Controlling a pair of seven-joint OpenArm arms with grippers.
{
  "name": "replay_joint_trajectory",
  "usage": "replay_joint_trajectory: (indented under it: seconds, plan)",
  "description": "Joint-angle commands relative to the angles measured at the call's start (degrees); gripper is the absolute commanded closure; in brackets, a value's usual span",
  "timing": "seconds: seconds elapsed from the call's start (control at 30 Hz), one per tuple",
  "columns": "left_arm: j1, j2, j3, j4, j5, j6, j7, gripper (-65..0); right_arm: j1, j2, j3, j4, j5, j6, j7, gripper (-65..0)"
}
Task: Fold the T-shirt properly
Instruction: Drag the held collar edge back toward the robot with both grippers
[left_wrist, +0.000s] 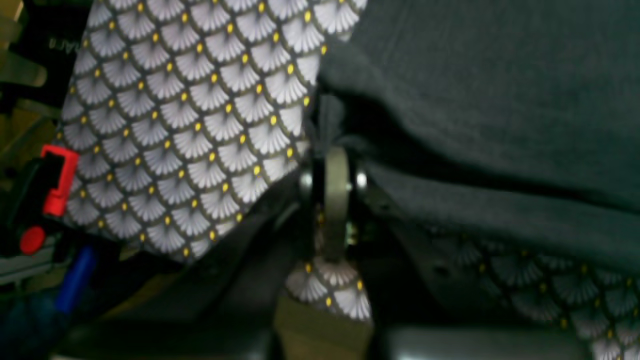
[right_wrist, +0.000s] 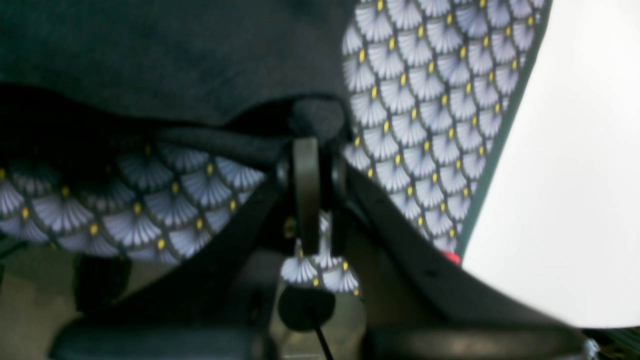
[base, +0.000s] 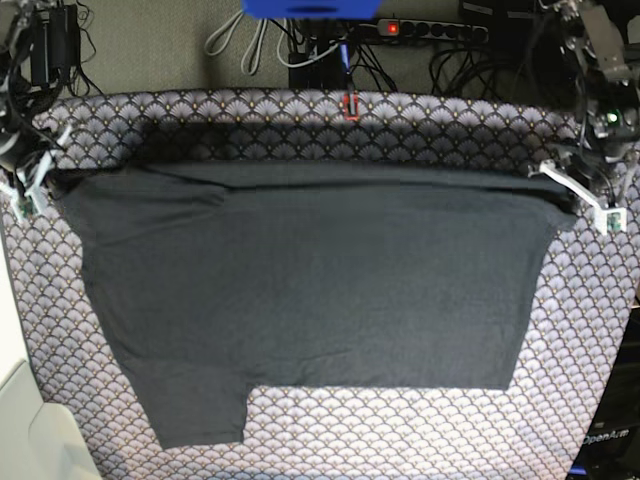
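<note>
Robotics lab or workshop: surface under fan-pattern cloth, power strip with lit switch and tangled cables along top of base view, arm hardware in both upper corners.

T-shirt spread on the table; end effectors at its far corners

T-shirt covers the table; edges remain free.
</note>
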Motion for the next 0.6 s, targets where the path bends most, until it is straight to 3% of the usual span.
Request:
replay_joint_trajectory:
  seconds: [0.0, 0.57]
  plan:
    - [0.36, -0.82, -0.49, 2.08, 0.63, 0.43, -1.10, -0.5, -0.47, 1.01, 0.57, 1.72, 0.08, -0.25, 0.68, 0.0]
    - [7.13, -0.82, -4.01, 4.54, 0.63, 0.43, -1.10, -0.5, -4.60, -0.22, 7.70, 6.38, -0.10, -0.25, 0.68, 0.0]
